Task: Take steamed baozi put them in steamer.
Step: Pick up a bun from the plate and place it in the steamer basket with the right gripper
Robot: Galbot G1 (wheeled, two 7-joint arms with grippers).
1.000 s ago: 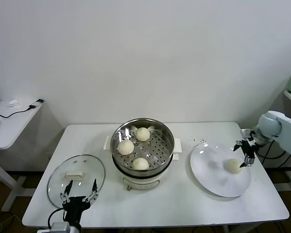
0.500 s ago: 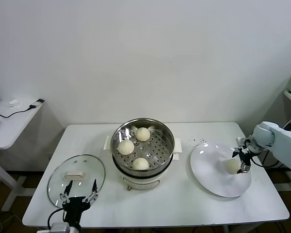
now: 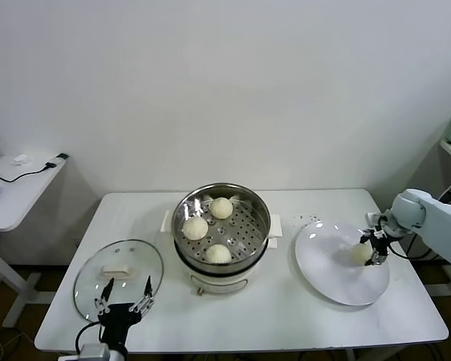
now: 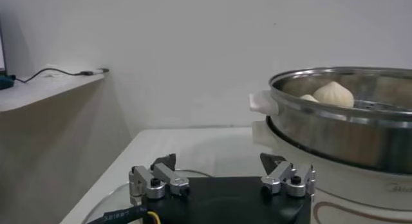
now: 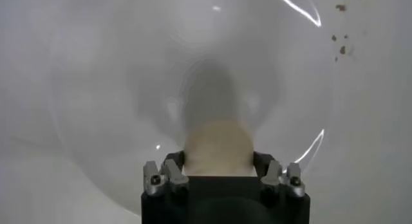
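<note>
Right gripper [image 3: 373, 247] is down at the white plate [image 3: 323, 271] on the right side of the table [image 3: 286, 316], its two fingers set on either side of the last steamed baozi [image 3: 360, 254] on the plate. In the right wrist view the bun [image 5: 217, 148] fills the gap between the fingers [image 5: 174, 161], which sit against its flanks; whether they are pressing firmly cannot be told, but they close around it. The bun lies on the right half of the plate, toward the plate's far-right edge.

Three more steamed baozi sit inside the steamer [image 3: 182, 248] at the middle of the table: one at the far side of the perforated tray [image 3: 222, 207], one to the left [image 3: 195, 227], one at the near side [image 3: 217, 253]. The steamer's steel pot rests on a cream-white base with side handles, and stands just left of the plate, apart from it. A few dark specks lie on the table just beyond the plate's far rim [image 3: 310, 219].

To the left of the steamer the round glass lid [image 3: 90, 289] lies flat on the table with its pale handle up. Left gripper [image 3: 122, 296] hangs at the near edge of the table over the lid's near rim, fingers spread apart and holding nothing; its wrist view looks across the table at the steamer's wall [image 4: 335, 132], with two buns [image 4: 333, 93] showing above the rim.
</note>
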